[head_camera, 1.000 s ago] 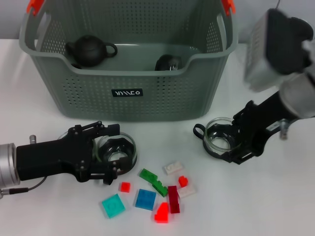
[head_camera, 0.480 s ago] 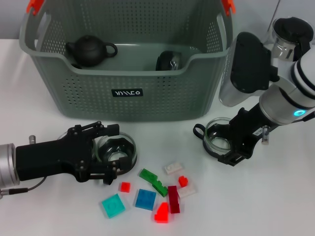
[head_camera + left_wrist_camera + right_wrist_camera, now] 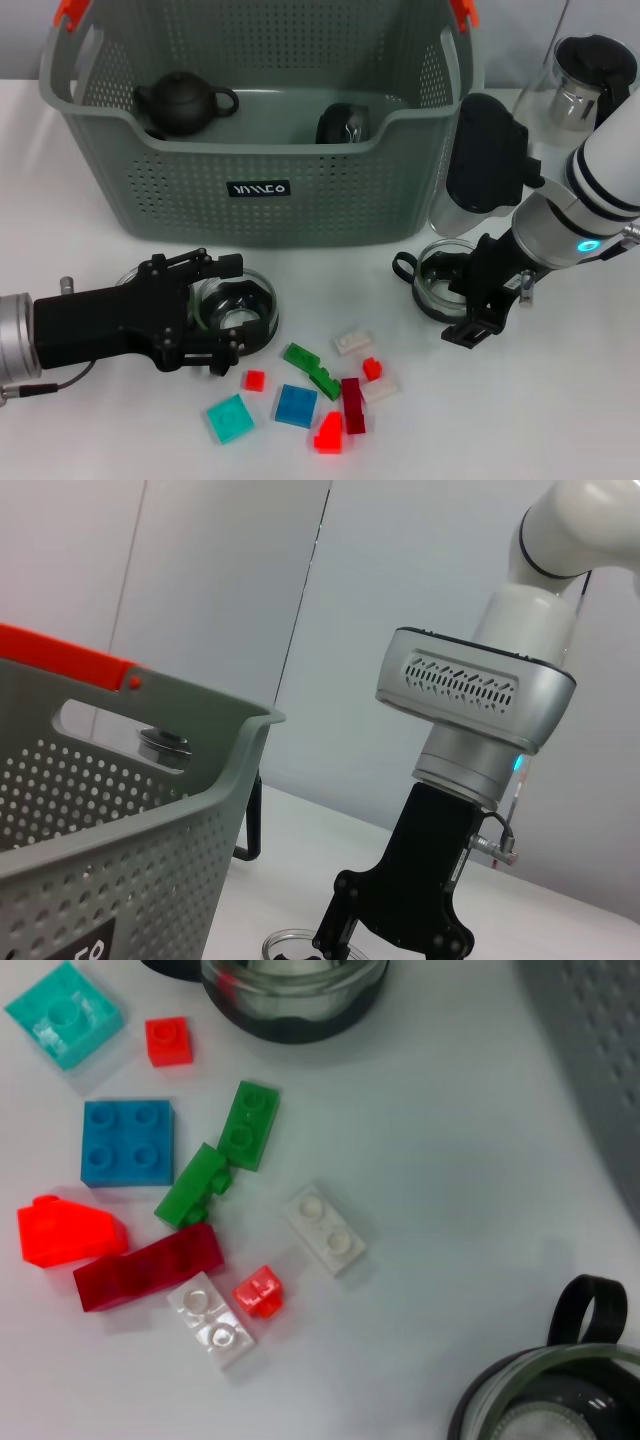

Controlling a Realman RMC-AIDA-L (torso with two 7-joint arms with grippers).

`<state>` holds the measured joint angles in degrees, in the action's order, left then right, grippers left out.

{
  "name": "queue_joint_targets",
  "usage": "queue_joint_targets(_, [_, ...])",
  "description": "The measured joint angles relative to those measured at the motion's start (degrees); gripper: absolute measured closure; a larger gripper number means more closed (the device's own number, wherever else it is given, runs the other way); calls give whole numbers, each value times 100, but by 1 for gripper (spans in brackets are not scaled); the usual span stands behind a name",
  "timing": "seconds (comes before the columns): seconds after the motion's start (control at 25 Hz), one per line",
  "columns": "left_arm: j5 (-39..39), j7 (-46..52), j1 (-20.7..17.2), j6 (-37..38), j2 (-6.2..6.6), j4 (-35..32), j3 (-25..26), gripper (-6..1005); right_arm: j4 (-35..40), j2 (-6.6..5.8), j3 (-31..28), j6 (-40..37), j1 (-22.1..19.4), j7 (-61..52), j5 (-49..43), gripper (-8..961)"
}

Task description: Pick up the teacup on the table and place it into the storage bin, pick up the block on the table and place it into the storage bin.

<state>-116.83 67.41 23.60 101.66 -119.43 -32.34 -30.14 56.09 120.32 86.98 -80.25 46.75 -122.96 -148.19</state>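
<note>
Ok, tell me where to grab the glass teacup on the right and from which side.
Grip the glass teacup by its rim, coming from above. It sits upright and open-topped on the table, so one finger can go inside and one outside. Its black loop handle points left, toward the other cup; avoid that side. The right gripper is already at it, on the rim's outer side.

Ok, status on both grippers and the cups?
Left gripper above table, not holding left cup. Right gripper at right cup, not lifted. Blocks untouched. Bin path clear.

Grey-green perforated storage bin [image 3: 300,190] – orange clips; blocks [image 3: 150,1220] red, blue, green, teal, white; teapot [image 3: 183,102] seemingly black.
</note>
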Motion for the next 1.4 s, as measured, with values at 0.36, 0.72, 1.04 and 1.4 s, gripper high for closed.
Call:
queue_joint_targets(0.36, [-10, -52, -8, -24, -2, 68, 0, 84, -31, 0, 303, 100, 25, -139, 0, 280])
queue_joint_targets(0.72, [-16, -62, -30, -24, -8, 76, 0, 85, -26, 8, 643, 170, 46, -321, 1, 400])
queue_joint_targets(1.04, [-30, -81, -41, -24, -10, 131, -1, 85, 70, 9, 732, 27, 14, -323, -8, 660])
queue_joint_targets(1.4, [-32, -128, -95, -24, -21, 132, -1, 86, 202, 9, 733, -119, -34, -340, -10, 880])
